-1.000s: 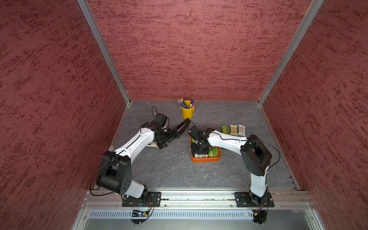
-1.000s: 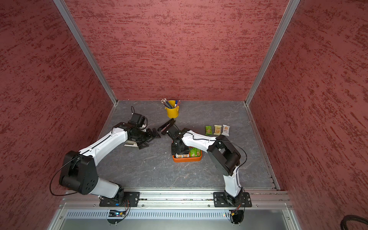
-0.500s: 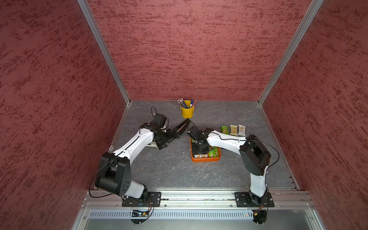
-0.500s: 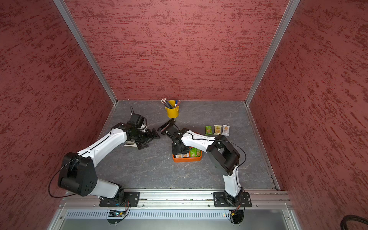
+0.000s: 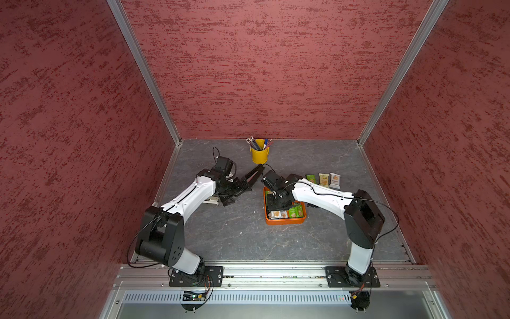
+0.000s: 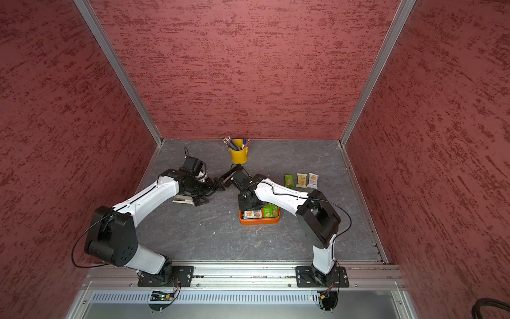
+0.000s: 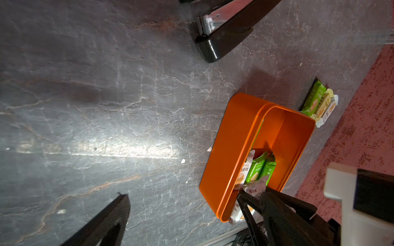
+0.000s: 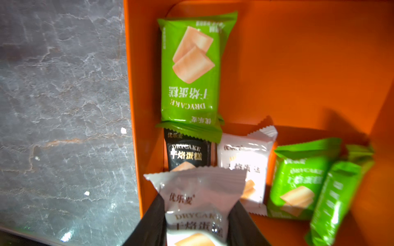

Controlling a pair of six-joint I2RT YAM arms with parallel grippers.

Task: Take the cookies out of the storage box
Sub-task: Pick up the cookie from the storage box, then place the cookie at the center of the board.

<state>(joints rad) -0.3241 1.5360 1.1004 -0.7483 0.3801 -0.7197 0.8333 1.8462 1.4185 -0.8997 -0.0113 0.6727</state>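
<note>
Well to the left of the storage box point(image 5: 285, 221), the left tool point(image 5: 236, 193) is hanging wide open over bare table, holding nothing. Inside the box, the right tool point(image 8: 197, 223) has just been narrowing its jaws and is now pinching a white packet point(image 8: 196, 191) by one end, so another item is starting its way out. Whether it is clearing the box floor I cannot tell. More cookies point(image 8: 298, 181) are lying inside, among them a green packet point(image 8: 189, 68) and a half-covered black packet point(image 8: 187, 153). Beyond the box's far right corner, three packets point(image 5: 323, 179) are sitting in a row on the table. In both top views the right arm is covering most of the box, hiding the count inside.
</note>
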